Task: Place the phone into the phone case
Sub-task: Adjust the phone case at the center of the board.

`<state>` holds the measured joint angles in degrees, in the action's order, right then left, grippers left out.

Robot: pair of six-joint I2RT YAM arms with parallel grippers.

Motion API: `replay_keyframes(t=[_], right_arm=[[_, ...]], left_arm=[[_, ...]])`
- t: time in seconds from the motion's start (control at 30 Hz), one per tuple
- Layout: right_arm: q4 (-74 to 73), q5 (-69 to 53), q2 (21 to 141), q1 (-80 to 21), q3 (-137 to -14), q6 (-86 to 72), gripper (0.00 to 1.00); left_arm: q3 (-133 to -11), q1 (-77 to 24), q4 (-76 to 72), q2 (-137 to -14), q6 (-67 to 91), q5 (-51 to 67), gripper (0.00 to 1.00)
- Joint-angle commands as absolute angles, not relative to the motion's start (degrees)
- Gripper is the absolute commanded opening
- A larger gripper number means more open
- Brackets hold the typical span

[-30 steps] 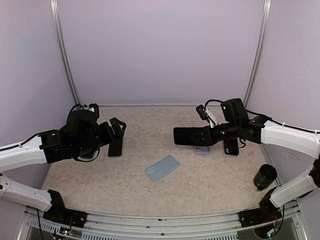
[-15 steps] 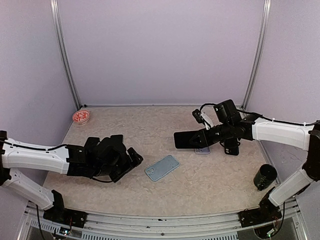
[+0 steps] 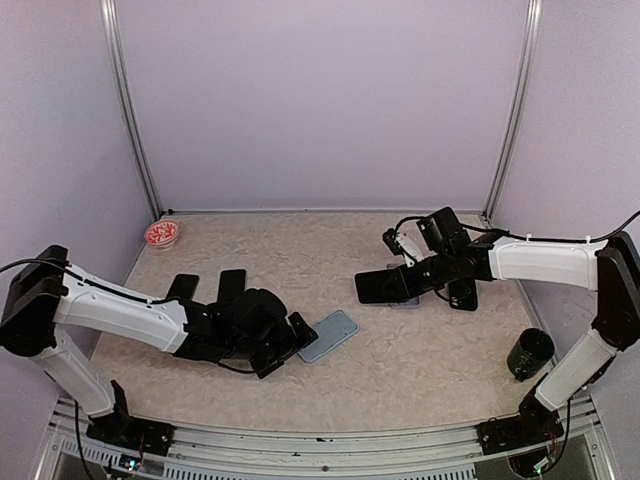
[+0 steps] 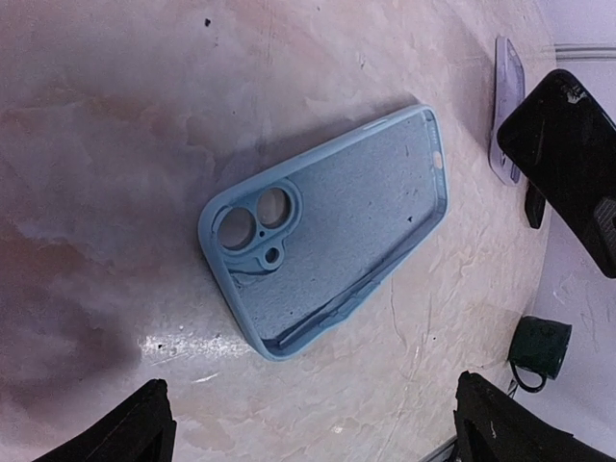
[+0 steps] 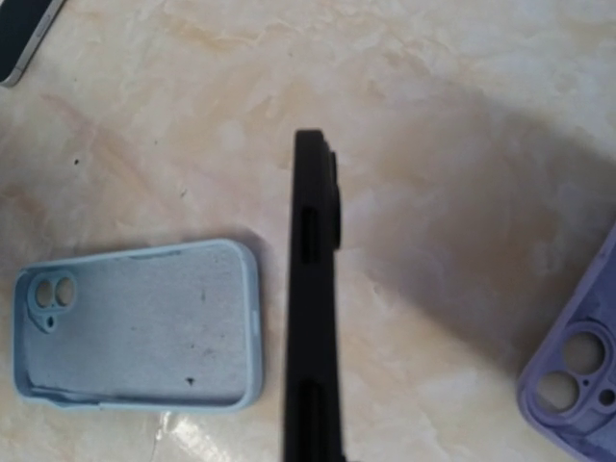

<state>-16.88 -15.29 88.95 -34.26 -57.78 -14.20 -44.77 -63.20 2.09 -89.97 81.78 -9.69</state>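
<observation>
My right gripper (image 3: 414,282) clamps the phone (image 3: 383,287) above the desk (image 3: 430,360), right of the case (image 4: 337,226); my open left gripper (image 3: 298,334) should pin that case before I lower the phone flat.

We look down on a beige, marbled table (image 3: 420,350). Near its middle lies a light blue phone case (image 3: 326,335), hollow side up, its camera cutouts toward the near-left. A lilac case (image 4: 507,96) lies further right, well apart from it. A dark phone (image 3: 232,285) lies flat on the left half. A small red-and-white dish (image 3: 161,234) sits in the far-left corner, a dark green mug (image 3: 529,353) stands near the right edge, and a black object (image 3: 462,295), too dark to name, rests beyond it.
</observation>
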Motion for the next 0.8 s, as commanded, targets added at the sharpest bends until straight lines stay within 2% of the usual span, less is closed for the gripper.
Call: replay_keyframes(t=[0.0,0.77], right_arm=[[-13.2,-15.3,89.8,-33.7,-58.5,-14.3,0.00],[-5.8,-18.6,91.1,-34.1,-50.4,-17.0,0.00]], left_arm=[[-46.8,-63.2,-2.9,-93.9,80.0,-7.5,0.99],[-50.0,-58.0,-3.4,-97.6,74.0,-10.0,0.99]])
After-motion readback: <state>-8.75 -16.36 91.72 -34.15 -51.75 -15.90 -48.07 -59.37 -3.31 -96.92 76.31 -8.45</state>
